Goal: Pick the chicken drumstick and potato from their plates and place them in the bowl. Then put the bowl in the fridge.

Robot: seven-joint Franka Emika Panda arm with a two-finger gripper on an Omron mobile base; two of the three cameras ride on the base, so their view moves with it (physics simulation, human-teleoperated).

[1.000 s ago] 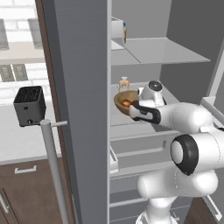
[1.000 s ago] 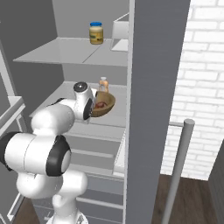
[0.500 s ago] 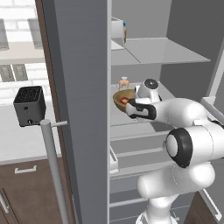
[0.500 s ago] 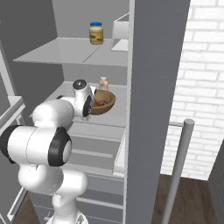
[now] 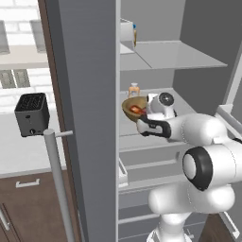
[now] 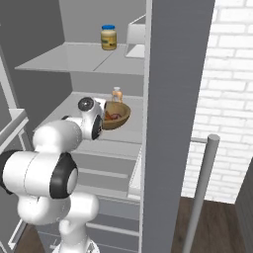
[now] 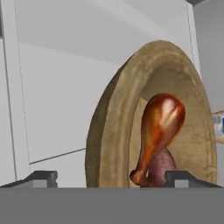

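The bowl (image 5: 133, 105) (image 6: 118, 114) (image 7: 113, 131), a deep tan wooden one, sits on the middle shelf of the fridge (image 5: 90, 94) (image 6: 174, 74). In it the orange-brown chicken drumstick (image 7: 159, 124) (image 5: 136, 110) lies over the reddish potato (image 7: 160, 168). My gripper (image 7: 116, 178) (image 5: 141, 119) (image 6: 102, 123) is open, its fingertips (image 7: 43, 177) standing either side of the bowl's near rim without pinching it. The plates are out of view.
A small bottle (image 5: 134, 89) (image 6: 116, 93) stands right behind the bowl. On the upper shelf (image 6: 74, 59) are a jar (image 6: 108, 37) and a white box (image 6: 136, 40). The door's bar handle (image 5: 59, 179) (image 6: 202, 192) stands close in front. A black toaster (image 5: 32, 113) sits on the counter to the left.
The jaws were shut on the bowl's rim and have spread wide, letting it go. The bowl stays on the shelf. The arm has barely moved.
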